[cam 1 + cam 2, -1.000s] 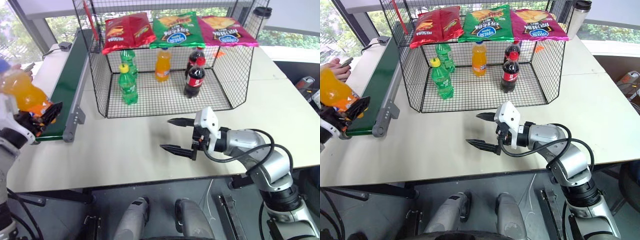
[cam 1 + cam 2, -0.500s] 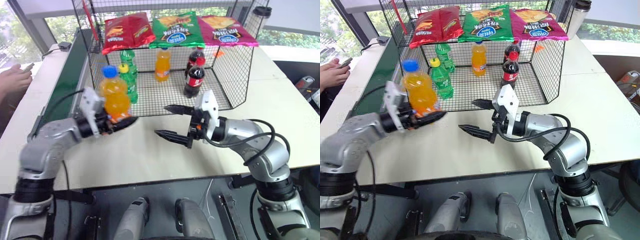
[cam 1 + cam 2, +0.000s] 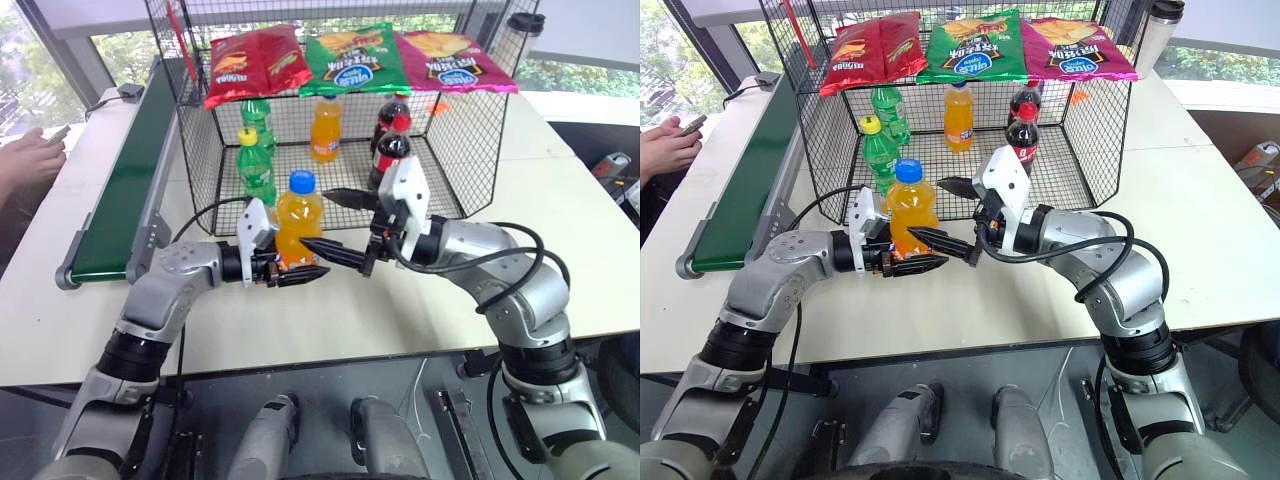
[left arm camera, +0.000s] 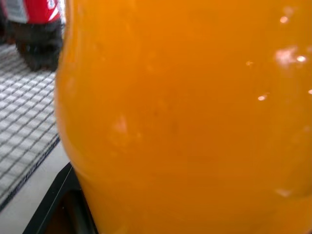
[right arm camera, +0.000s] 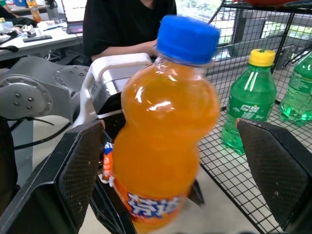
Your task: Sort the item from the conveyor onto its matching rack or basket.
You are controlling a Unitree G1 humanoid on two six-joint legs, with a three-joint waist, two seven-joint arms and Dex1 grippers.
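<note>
A: Starting at the left, what is the conveyor (image 3: 118,200) doing?

B: It is lying along the table's (image 3: 560,210) left edge with no bottle on its green belt. A person's hand (image 3: 28,165) is resting just beyond it.

A: And the item?

B: The blue-capped orange soda bottle (image 3: 298,222) is being held above the table, in front of the black wire-mesh cage (image 3: 330,170) and outside its front wall. The left gripper (image 3: 292,270) is clamping it low on the body, down at the label, with its fingers reaching in from the left side.

A: Why so low?

B: My guess is that it is leaving the upper body free for the other arm. The right gripper (image 3: 338,226) is standing with its jaws spread wide, one finger behind the bottle and one in front of it, not pressing on it as far as I can tell. It looks like a handover being set up.

A: Which way is the bottle pointing?

B: Its long axis is running nearly vertical, cap up and base down, perhaps leaning very slightly.

A: And why hand it over there?

B: Probably because the right arm is sitting nearer the cage's open part, where an orange soda bottle (image 3: 324,130) is standing between the green bottles (image 3: 255,165) and the cola bottles (image 3: 390,140).
</note>
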